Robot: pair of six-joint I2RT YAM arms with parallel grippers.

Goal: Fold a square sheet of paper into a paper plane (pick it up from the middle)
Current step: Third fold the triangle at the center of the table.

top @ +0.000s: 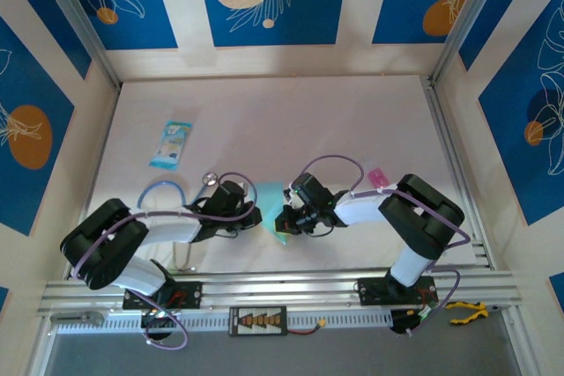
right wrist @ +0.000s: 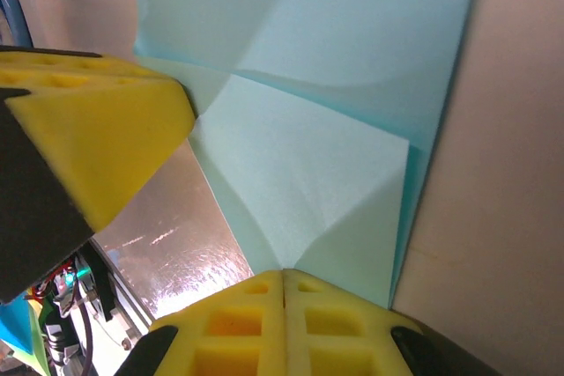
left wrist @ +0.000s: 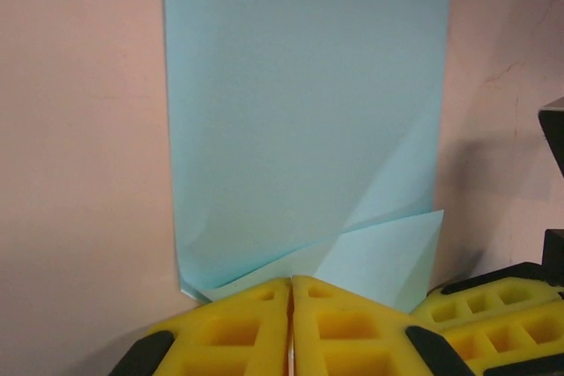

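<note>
The square sheet of paper (top: 270,195) is light blue and lies between the two arms near the table's front. One corner is folded over into a flap (left wrist: 388,253), with creases running to the fingertips. My left gripper (left wrist: 291,279) is shut, its yellow pads pinching the sheet's near edge (left wrist: 300,112). My right gripper (right wrist: 284,272) is shut on the flap side (right wrist: 300,173), where two creases meet at its tips. In the top view the left gripper (top: 251,210) and the right gripper (top: 286,215) stand almost tip to tip. A finished paper plane is out of view.
A blue-and-white printed packet (top: 171,143) lies at the back left. A small pink item (top: 377,177) sits beside the right arm. An aluminium rail (top: 264,288) runs along the front edge, with yellow-handled pliers (top: 467,310) at its right end. Patterned walls enclose the table.
</note>
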